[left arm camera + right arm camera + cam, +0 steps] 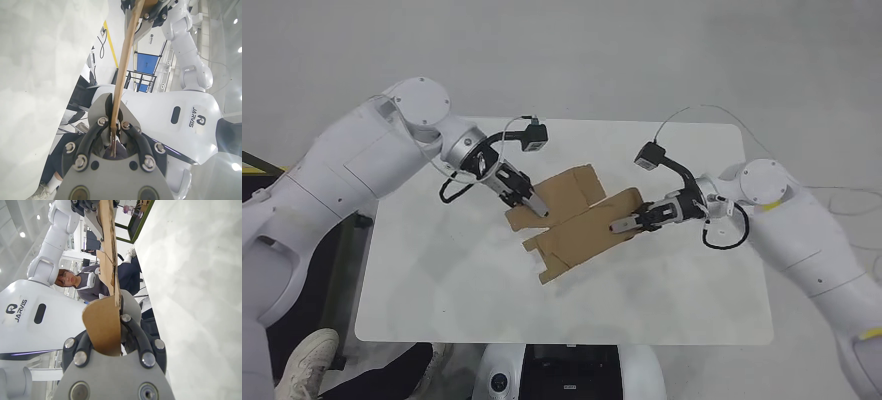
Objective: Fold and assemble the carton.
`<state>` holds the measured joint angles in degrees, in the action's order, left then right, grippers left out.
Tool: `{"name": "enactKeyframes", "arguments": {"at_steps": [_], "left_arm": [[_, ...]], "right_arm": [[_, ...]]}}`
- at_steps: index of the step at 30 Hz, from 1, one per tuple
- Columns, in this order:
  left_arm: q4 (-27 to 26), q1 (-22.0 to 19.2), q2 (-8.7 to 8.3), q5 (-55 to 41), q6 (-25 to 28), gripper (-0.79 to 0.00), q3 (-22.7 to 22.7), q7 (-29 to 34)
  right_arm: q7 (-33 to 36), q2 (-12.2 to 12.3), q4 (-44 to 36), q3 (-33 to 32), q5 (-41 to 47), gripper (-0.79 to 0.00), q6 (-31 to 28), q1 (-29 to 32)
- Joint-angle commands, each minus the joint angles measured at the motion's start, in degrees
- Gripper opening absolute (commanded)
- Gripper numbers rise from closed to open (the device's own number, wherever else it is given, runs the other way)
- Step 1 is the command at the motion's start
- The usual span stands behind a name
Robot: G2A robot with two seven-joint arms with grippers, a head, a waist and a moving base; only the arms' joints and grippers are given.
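A flat brown carton (577, 225) hangs a little above the middle of the white table (442, 290), held at both ends. My left gripper (539, 210) is shut on its left edge; in the left wrist view the cardboard (121, 72) runs edge-on between the left gripper (113, 111) pads. My right gripper (622, 224) is shut on the carton's right flap. In the right wrist view that flap (104, 325) curls over the right gripper (118, 311), and the board (108, 247) stretches away toward the other arm.
The white table's near edge (562, 343) lies in front of the carton, with bare surface on all sides of it. A person's shoe (304, 362) and leg show beside the table's front left corner.
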<state>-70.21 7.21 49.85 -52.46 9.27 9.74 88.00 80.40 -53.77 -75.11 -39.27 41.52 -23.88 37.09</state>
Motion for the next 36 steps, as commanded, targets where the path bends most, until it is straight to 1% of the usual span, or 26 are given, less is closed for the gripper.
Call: {"name": "enactKeyframes", "arguments": {"at_steps": [1,7,10,14,18,24,29,36], "left_arm": [[0.8,-0.3,-0.07,-1.5,0.7,0.000,0.0,0.0],[4.5,-0.9,-0.54,-8.6,2.7,0.000,0.0,0.0],[6.3,-1.0,-0.69,-12.0,3.4,0.000,0.0,0.0],[8.4,-0.9,-0.60,-15.1,3.0,0.000,0.0,0.0],[9.3,-0.5,0.20,-15.9,1.2,0.000,0.0,0.0],[11.0,-0.2,1.97,-16.4,-0.1,0.000,0.0,0.0],[12.4,-0.1,3.09,-16.7,-1.0,0.000,0.1,0.0],[13.7,0.0,3.92,-18.3,-2.0,0.000,0.9,0.0]], "right_arm": [[0.4,-0.1,0.8,-0.4,1.4,-0.785,0.4,0.3],[1.6,-0.3,4.0,-2.0,5.6,-0.785,2.3,1.7],[0.2,-0.2,4.2,-2.9,6.9,-0.785,4.8,3.0],[-2.7,0.4,1.8,-5.0,7.1,-0.785,6.8,5.9],[-7.1,1.5,-2.5,-7.7,4.0,-0.785,9.3,9.3],[-14.1,3.4,-10.3,-12.1,-2.4,-0.785,14.7,14.3],[-16.8,4.3,-14.9,-15.3,-4.2,-0.785,16.9,17.9],[-19.3,4.7,-17.6,-17.5,-6.8,-0.785,19.6,20.3]]}}
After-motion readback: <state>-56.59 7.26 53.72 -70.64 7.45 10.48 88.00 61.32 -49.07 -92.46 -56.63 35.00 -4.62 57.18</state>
